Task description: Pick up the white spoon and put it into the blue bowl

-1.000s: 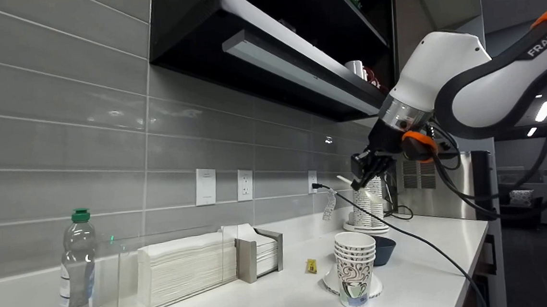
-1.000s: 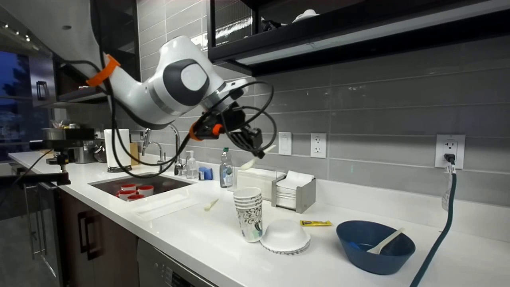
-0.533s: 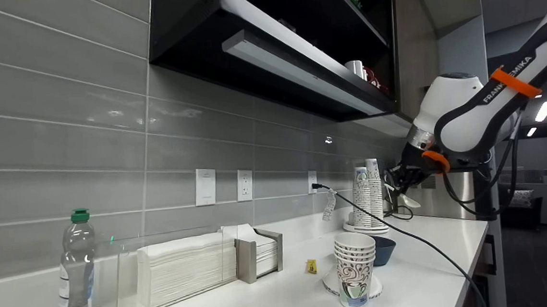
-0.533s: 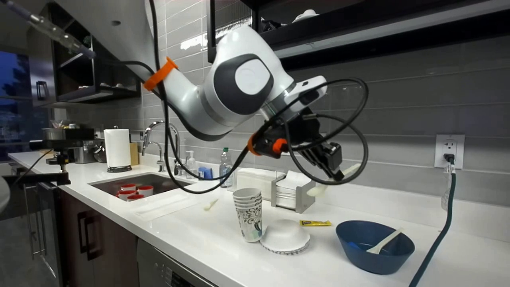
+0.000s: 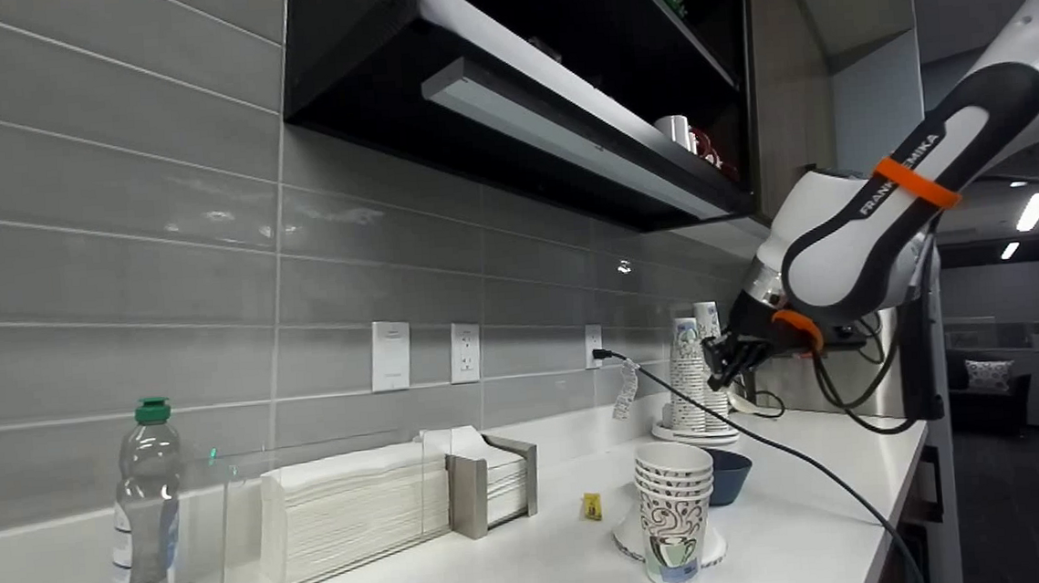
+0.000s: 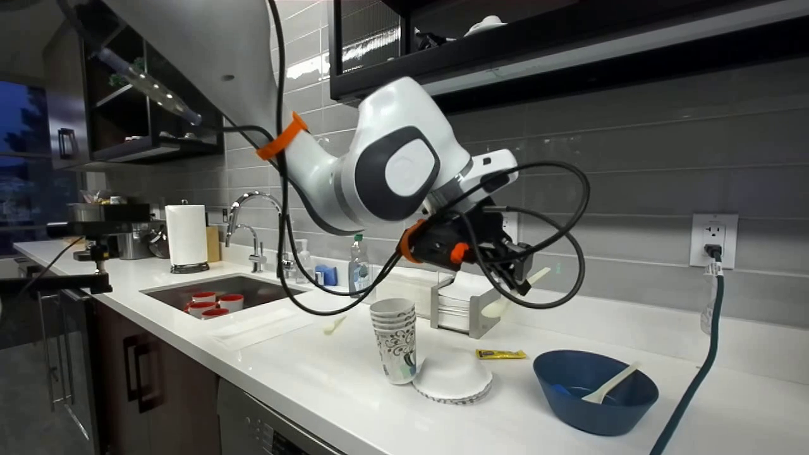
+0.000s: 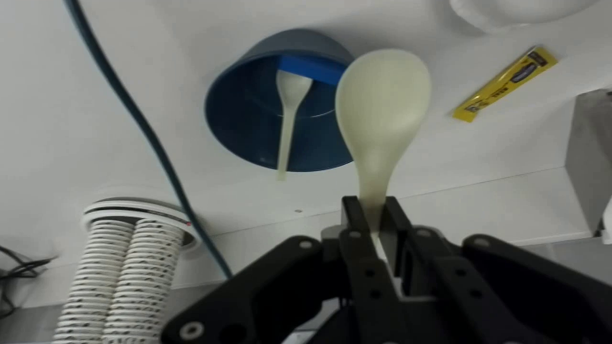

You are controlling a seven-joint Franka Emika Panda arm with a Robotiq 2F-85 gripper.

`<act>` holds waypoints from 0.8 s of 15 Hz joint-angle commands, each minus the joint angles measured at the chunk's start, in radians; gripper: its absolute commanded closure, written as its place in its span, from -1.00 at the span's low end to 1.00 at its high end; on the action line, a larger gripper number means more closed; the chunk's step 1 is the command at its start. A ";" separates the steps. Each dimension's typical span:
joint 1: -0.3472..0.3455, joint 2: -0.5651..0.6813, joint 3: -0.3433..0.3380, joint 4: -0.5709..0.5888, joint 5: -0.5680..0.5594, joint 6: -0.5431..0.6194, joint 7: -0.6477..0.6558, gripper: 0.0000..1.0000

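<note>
My gripper (image 7: 374, 205) is shut on a white spoon (image 7: 382, 105), pinching its neck between the fingertips with the spoon's bowl end sticking out. In an exterior view the gripper (image 6: 523, 285) holds this spoon (image 6: 496, 308) tilted, well above the counter and behind the napkin-side of the blue bowl. The blue bowl (image 6: 600, 418) stands on the counter; it also shows in the wrist view (image 7: 227, 129), beside and below the held spoon. In an exterior view the bowl (image 5: 729, 478) is partly hidden by cups. Another white spoon (image 7: 289, 105) and a blue item (image 7: 311, 68) lie in the bowl.
Paper cups (image 6: 393, 344), upturned paper bowls (image 6: 453, 376) and a yellow packet (image 6: 500, 354) lie near the bowl. A napkin holder (image 6: 483, 313) stands by the wall. A dark cable (image 5: 797, 464) crosses near the bowl. Tall cup stacks (image 5: 687, 389) stand behind. Another spoon (image 6: 335, 325) lies on the counter.
My gripper has carried the spoon from near the napkins toward the bowl's side. In the last half second it has come lower and slightly back. The spoon stays held; the bowl has not moved.
</note>
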 commanded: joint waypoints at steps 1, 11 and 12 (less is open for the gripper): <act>0.083 0.197 -0.006 0.155 0.280 0.022 -0.225 0.93; -0.138 0.453 0.081 0.557 0.503 -0.176 -0.461 0.93; -0.151 0.469 0.088 0.572 0.511 -0.180 -0.468 0.93</act>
